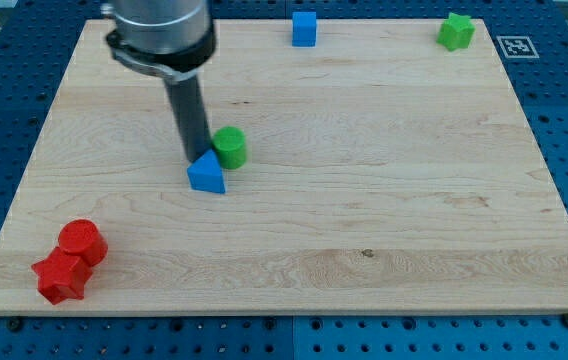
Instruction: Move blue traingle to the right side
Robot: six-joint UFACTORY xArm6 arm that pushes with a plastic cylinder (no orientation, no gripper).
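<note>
The blue triangle (206,174) lies on the wooden board (364,200), left of centre. My tip (195,158) stands right at the triangle's upper left edge, touching or nearly touching it. A green cylinder (230,146) sits just above and right of the triangle, close to the rod.
A blue cube (304,29) sits at the view's top middle. A green star-shaped block (455,31) is at the top right. A red cylinder (83,241) and a red star-shaped block (60,276) sit together at the bottom left. A marker tag (515,46) lies off the board's top right corner.
</note>
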